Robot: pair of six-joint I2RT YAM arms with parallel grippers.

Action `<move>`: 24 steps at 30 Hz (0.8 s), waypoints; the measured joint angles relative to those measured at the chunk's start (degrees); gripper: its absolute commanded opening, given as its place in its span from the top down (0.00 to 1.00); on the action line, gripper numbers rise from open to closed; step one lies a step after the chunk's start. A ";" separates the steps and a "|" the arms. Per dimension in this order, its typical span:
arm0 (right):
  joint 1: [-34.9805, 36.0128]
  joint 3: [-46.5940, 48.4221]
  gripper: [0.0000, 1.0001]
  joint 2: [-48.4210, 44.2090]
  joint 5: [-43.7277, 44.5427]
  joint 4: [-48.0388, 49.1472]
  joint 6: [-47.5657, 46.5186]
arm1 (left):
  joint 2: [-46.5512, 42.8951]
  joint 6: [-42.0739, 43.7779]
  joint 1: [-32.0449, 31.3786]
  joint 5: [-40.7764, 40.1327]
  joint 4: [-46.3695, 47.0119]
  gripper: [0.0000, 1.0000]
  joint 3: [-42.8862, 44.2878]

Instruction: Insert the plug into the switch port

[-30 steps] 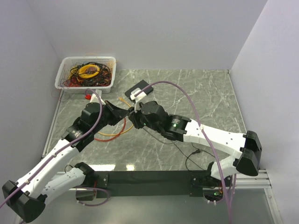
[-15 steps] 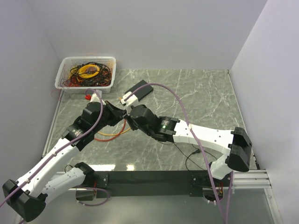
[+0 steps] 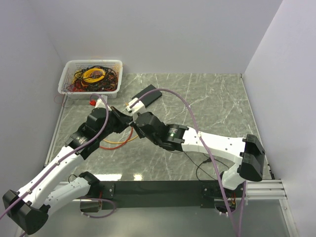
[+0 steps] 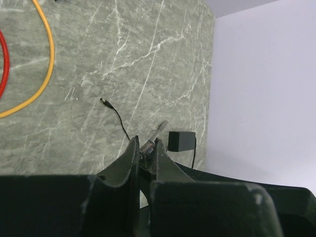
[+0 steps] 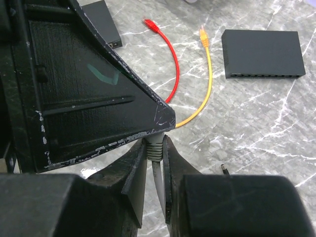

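Observation:
A clear plug (image 4: 146, 146) on a grey cable is pinched at the tip of my left gripper (image 4: 146, 144), which is shut on it. In the right wrist view the plug's ribbed grey boot (image 5: 154, 147) sticks out under the left gripper's black finger. My right gripper (image 5: 155, 146) has both fingers against that boot, and the grey cable hangs down between them. In the top view the two grippers meet at the table's left middle, left gripper (image 3: 127, 123) against right gripper (image 3: 135, 124). The black switch (image 5: 261, 53) lies flat beyond them, also seen from above (image 3: 149, 95).
A red cable (image 5: 170, 59) and an orange cable (image 5: 207, 74) lie on the marble under the grippers. A white basket (image 3: 65, 84) of tangled cables stands at the back left. A black power adapter (image 4: 181, 141) and its barrel plug (image 4: 104, 102) lie nearby.
The right arm has moved only a little beside the left gripper, and its jaws have closed in on the grey boot. The left arm has held still with the plug.

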 measured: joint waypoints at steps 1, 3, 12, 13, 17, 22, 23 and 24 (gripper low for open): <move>0.00 0.09 0.99 0.13 0.17 0.02 -0.02 | 0.00 0.02 0.00 -0.04 0.00 0.99 0.00; 0.07 0.11 1.00 0.17 0.46 0.00 -0.04 | -0.02 0.15 0.00 -0.02 0.07 0.73 0.00; -3.91 -4.52 1.00 -2.47 -2.56 1.11 1.84 | -3.02 2.78 0.15 -1.70 0.59 0.15 -1.51; -5.31 -6.25 1.00 -3.56 -3.56 1.05 2.34 | -3.17 3.34 0.15 -2.01 0.61 0.14 -1.51; -14.10 -12.28 1.00 -7.48 -7.65 1.14 4.26 | -2.25 6.73 1.51 -2.91 2.21 0.12 -1.51; -25.42 -15.21 1.00 -9.25 -12.11 1.27 6.51 | 6.49 12.37 7.56 0.37 11.56 0.10 -1.38; -27.15 -15.21 1.00 -8.92 -13.33 1.40 6.97 | 10.23 13.84 8.98 1.33 14.47 0.11 -1.18; -28.81 -15.17 1.00 -8.50 -14.29 1.75 7.43 | 12.90 14.75 10.01 2.10 16.39 0.12 -0.68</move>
